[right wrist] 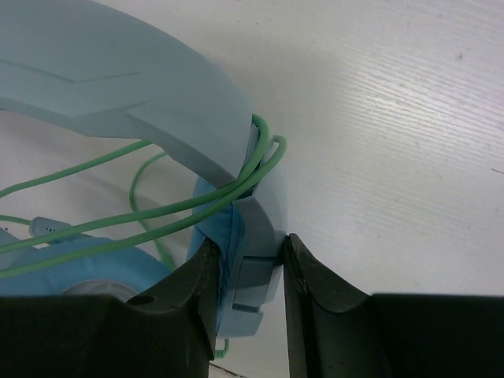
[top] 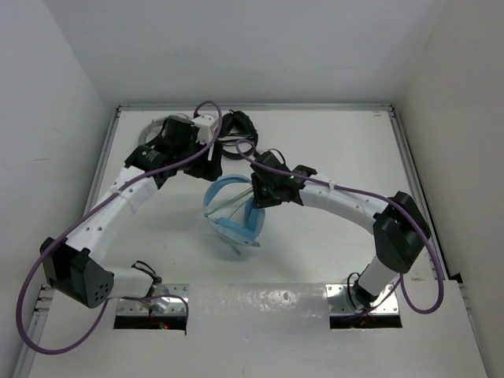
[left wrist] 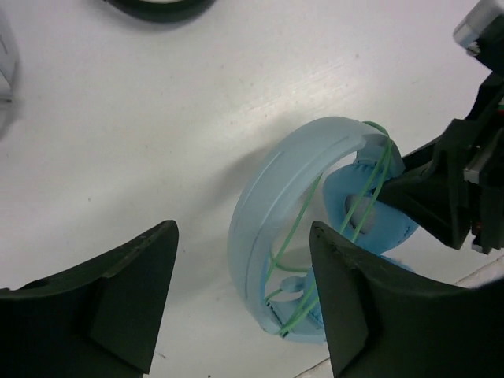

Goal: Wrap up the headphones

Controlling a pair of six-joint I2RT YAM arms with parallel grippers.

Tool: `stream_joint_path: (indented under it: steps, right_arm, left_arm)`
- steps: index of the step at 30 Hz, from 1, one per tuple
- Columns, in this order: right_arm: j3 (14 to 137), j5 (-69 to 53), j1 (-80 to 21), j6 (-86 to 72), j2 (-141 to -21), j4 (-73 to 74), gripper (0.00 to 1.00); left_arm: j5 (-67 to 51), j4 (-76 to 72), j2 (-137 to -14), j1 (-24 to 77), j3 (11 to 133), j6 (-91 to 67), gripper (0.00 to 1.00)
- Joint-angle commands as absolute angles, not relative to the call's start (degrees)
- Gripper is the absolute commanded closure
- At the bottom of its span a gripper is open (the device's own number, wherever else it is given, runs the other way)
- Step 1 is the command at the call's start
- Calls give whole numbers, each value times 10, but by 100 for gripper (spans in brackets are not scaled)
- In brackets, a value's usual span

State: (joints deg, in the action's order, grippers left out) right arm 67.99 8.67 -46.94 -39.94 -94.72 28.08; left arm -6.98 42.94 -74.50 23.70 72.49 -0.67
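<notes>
Several loose turns of pale green cable cross the light blue headphones at mid-table, which the right gripper pinches by the headband end while the left gripper hangs spread and empty above, so any slip in that pinch could spill the loops.

The left arm and right arm share one build: white tubular links dotted with small dark screws, joined by bulky black angular joint housings, each rising from a silver base plate with a reddish glow in its slot. A purple cable loops loosely from each base plate along the links to the black wrist, where the left arm carries a small white block. The jaws are matt black plastic, thick and wedge-shaped.
</notes>
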Motion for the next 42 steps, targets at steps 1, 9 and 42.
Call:
stream_joint_path:
  steps: [1, 9, 42]
  right_arm:
    - [707, 75, -437, -412, -933, 282, 100]
    - [677, 83, -333, -391, -899, 328, 100]
    - [699, 188, 125, -196, -897, 528, 1]
  left_arm:
    - [-76, 410, -757, 237, 769, -20, 34]
    - [-31, 414, -771, 236, 798, -14, 32]
    - [-5, 413, -766, 236, 776, -5, 30]
